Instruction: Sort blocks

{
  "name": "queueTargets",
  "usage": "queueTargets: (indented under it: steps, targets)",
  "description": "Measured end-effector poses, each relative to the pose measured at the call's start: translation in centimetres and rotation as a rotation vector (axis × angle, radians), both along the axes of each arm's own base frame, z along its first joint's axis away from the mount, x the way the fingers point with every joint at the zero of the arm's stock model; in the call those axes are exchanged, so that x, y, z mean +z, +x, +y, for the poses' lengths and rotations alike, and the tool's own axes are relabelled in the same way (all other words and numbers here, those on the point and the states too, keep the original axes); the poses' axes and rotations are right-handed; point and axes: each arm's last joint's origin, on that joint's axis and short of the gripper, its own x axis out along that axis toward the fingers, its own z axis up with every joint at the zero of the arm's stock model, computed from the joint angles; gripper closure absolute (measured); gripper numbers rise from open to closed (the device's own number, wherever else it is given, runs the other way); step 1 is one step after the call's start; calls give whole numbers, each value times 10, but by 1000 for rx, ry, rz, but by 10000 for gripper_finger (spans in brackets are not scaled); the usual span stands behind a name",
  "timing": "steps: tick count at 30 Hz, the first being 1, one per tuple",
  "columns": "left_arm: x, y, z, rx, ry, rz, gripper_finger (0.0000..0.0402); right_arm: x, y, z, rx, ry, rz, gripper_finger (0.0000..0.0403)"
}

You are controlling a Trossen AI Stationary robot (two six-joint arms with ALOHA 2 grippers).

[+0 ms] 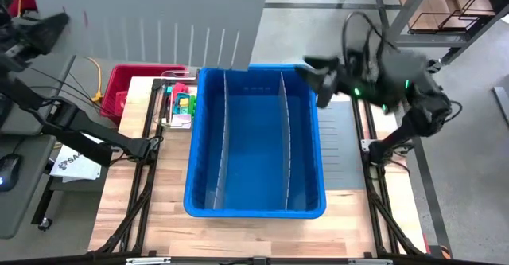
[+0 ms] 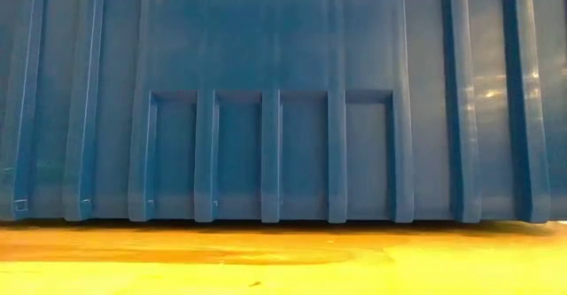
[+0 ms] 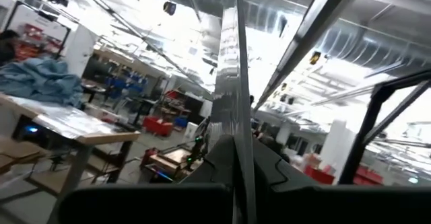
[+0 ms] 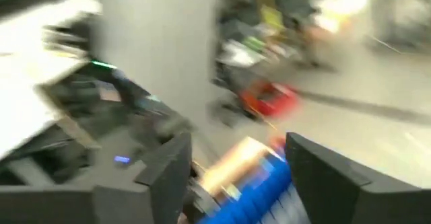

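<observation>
A large blue bin [image 1: 254,211] stands mid-table with two thin grey dividers [image 1: 223,138] upright inside it. A small cluster of pink, green and yellow blocks [image 1: 183,102] lies on the table beside the bin's far left corner. My left gripper [image 1: 57,22] is high at the far left, shut on a big slotted grey panel [image 1: 159,18]. Above the bin's far right corner, my right gripper [image 1: 314,78] is open with nothing between its fingers [image 4: 168,177]. My left gripper pinches the grey panel between its two fingers at the panel's left end [image 1: 67,18]. In the wrist view the panel [image 3: 236,103] runs edge-on straight out from between the fingers. It is lifted clear, nearly upright, above the table's far edge.
A red basket [image 1: 131,86] sits at the far left of the table, beside the blocks. A grey mat [image 1: 342,146] lies right of the bin. The bin's near wall [image 2: 283,65] fills the low view. Bare wood shows along the table's near edge [image 1: 254,237].
</observation>
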Motion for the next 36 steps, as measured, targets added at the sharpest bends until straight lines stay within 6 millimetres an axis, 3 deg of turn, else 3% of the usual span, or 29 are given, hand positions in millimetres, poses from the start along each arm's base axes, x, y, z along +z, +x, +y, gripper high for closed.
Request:
queueTargets:
  steps: [3, 9, 16, 26, 36]
  targets:
    - [0, -4, 1, -1, -1, -9, 401, 11, 14, -22, 140, -113, -105, 154]
    - [1, 0, 0, -19, -34, -22, 401, 14, 23, -67, 270, -149, -168, 153]
    - [13, 36, -8, -32, -2, -43, 401, 13, 21, -100, 370, -209, -176, 153]
    - [20, 82, -14, 37, -3, -24, 401, 33, -9, -110, 613, -289, -299, 153]
    - [19, 115, -19, 105, 33, 34, 401, 34, -13, -112, 657, -281, -297, 154]
